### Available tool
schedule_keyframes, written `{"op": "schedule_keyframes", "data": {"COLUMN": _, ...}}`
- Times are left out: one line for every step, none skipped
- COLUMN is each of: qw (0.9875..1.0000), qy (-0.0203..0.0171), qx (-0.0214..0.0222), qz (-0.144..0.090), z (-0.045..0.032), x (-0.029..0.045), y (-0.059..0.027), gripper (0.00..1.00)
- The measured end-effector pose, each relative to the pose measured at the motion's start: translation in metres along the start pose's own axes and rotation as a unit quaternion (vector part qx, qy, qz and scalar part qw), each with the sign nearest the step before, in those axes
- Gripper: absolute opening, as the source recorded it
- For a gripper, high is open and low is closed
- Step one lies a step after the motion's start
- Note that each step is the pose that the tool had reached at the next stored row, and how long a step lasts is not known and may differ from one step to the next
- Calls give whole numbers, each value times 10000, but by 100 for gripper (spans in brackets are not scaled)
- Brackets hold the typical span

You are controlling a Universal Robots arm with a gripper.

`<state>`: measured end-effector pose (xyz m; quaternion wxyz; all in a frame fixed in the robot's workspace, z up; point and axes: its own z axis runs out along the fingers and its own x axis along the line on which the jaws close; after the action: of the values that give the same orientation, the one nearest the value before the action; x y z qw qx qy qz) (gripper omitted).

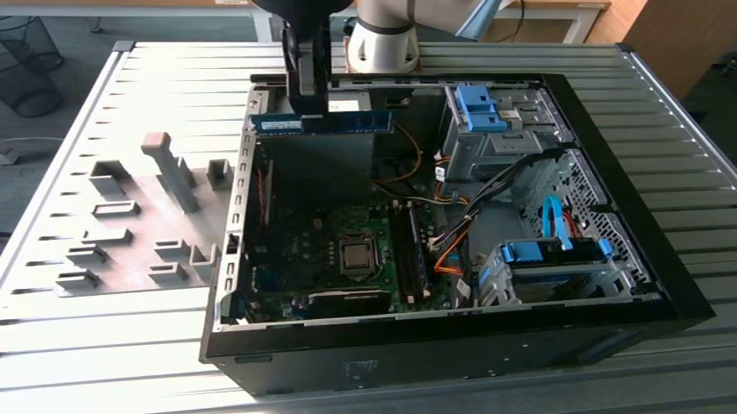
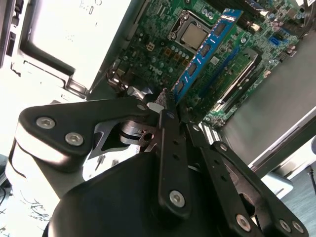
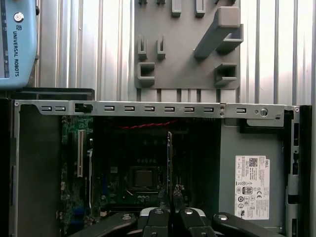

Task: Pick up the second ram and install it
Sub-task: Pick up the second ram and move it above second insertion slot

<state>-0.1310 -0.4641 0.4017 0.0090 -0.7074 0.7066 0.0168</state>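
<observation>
While jaws grip it, second ram (image 1: 323,123) hangs.

1. Black PC case (image 1: 679,302), side panel off, lying open on a slatted metal table (image 1: 116,345).
2. Inside there's a green motherboard (image 1: 302,246) with the CPU socket (image 1: 358,255) roughly mid-board, and orange wires (image 1: 447,252) just beside it.
3. Light-blue drive-bay clips (image 1: 475,108) on the exterior view's right.
4. Grey holder plate (image 1: 127,250) with upright blocks sits beside the case, on the exterior view's left.
5. Power supply (image 3: 252,187) has a white label.
</observation>
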Motion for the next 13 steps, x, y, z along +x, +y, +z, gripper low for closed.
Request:
{"op": "schedule_keyframes", "data": {"qw": 10000, "qy": 0, "qx": 0, "qz": 0, "z": 0, "x": 0, "y": -11, "gripper": 14}}
{"op": "schedule_keyframes", "data": {"qw": 10000, "qy": 0, "qx": 0, "qz": 0, "z": 0, "x": 0, "y": -22, "gripper": 14}}
{"op": "schedule_keyframes", "data": {"qw": 10000, "qy": 0, "qx": 0, "qz": 0, "z": 0, "x": 0, "y": -32, "gripper": 14}}
{"op": "schedule_keyframes", "data": {"qw": 10000, "qy": 0, "qx": 0, "qz": 0, "z": 0, "x": 0, "y": -46, "gripper": 14}}
{"op": "schedule_keyframes", "data": {"qw": 10000, "qy": 0, "qx": 0, "qz": 0, "z": -1, "x": 0, "y": -61, "gripper": 14}}
{"op": "schedule_keyframes", "data": {"qw": 10000, "qy": 0, "qx": 0, "qz": 0, "z": -1, "x": 0, "y": -76, "gripper": 14}}
{"op": "schedule_keyframes", "data": {"qw": 10000, "qy": 0, "qx": 0, "qz": 0, "z": -1, "x": 0, "y": -90, "gripper": 14}}
{"op": "schedule_keyframes", "data": {"qw": 10000, "qy": 0, "qx": 0, "qz": 0, "z": -1, "x": 0, "y": -104, "gripper": 14}}
{"op": "schedule_keyframes", "data": {"qw": 10000, "qy": 0, "qx": 0, "qz": 0, "z": -1, "x": 0, "y": -118, "gripper": 14}}
{"op": "schedule_keyframes", "data": {"qw": 10000, "qy": 0, "qx": 0, "qz": 0, "z": -1, "x": 0, "y": -132, "gripper": 14}}
{"op": "schedule_keyframes", "data": {"qw": 10000, "qy": 0, "qx": 0, "qz": 0, "z": -1, "x": 0, "y": -147, "gripper": 14}}
{"op": "schedule_keyframes", "data": {"qw": 10000, "qy": 0, "qx": 0, "qz": 0, "z": -2, "x": 0, "y": -162, "gripper": 14}}
{"op": "schedule_keyframes", "data": {"qw": 10000, "qy": 0, "qx": 0, "qz": 0, "z": -2, "x": 0, "y": -175, "gripper": 14}}
